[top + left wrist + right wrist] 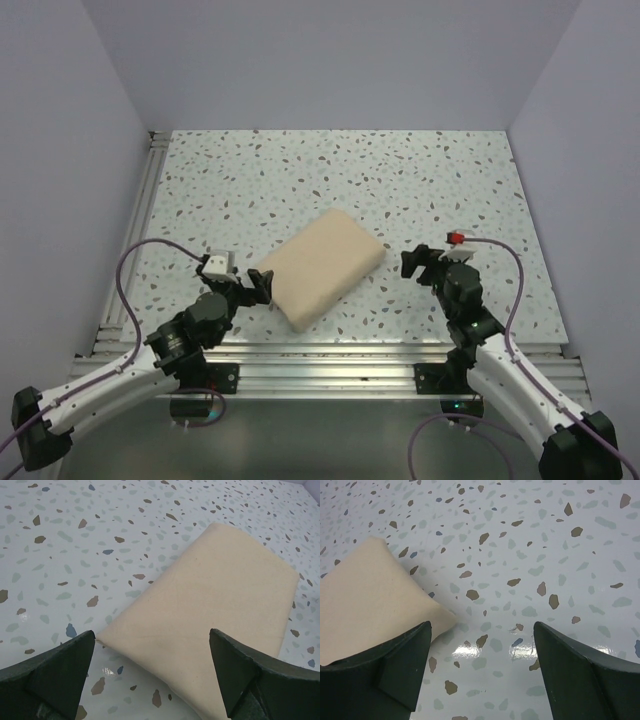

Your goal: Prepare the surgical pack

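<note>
The surgical pack [320, 265] lies as a folded tan cloth bundle on the speckled table, turned diagonally, near the middle front. Whatever is wrapped inside it is hidden. My left gripper [262, 285] stands open just off the bundle's near left edge, with nothing between its fingers. In the left wrist view the pack [215, 610] fills the space ahead of the open left gripper [152, 645]. My right gripper [412, 263] hangs open a short way right of the bundle's right corner. In the right wrist view that pack corner [375, 600] shows beside the open right gripper [482, 635].
The speckled table [330, 170] is walled in by pale panels at the left, back and right. An aluminium rail [330, 355] runs along the near edge, where both arm bases are bolted. Purple cables loop from each wrist.
</note>
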Available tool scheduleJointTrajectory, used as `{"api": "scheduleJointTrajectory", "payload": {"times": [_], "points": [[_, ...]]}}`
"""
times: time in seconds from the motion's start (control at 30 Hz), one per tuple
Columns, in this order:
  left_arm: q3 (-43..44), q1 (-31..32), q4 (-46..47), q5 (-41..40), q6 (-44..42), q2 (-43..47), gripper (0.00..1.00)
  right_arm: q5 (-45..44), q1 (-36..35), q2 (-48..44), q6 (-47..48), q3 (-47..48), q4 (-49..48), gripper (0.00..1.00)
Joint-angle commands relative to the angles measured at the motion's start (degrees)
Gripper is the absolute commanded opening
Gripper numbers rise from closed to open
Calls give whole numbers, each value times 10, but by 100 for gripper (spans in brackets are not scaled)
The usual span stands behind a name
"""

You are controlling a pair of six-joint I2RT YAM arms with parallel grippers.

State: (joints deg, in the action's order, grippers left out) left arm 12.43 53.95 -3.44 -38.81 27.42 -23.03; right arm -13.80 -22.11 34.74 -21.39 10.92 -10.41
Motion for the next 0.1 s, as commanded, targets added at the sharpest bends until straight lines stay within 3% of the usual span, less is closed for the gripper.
{"api": "scheduleJointTrajectory", "payload": {"times": [0.0,0.07], "points": [[21,-3,35,-3,-2,1,100,3,0,-9,2,9,-37,86],[21,-3,35,-2,-2,0,100,-2,0,-13,4,9,-34,92]]}}
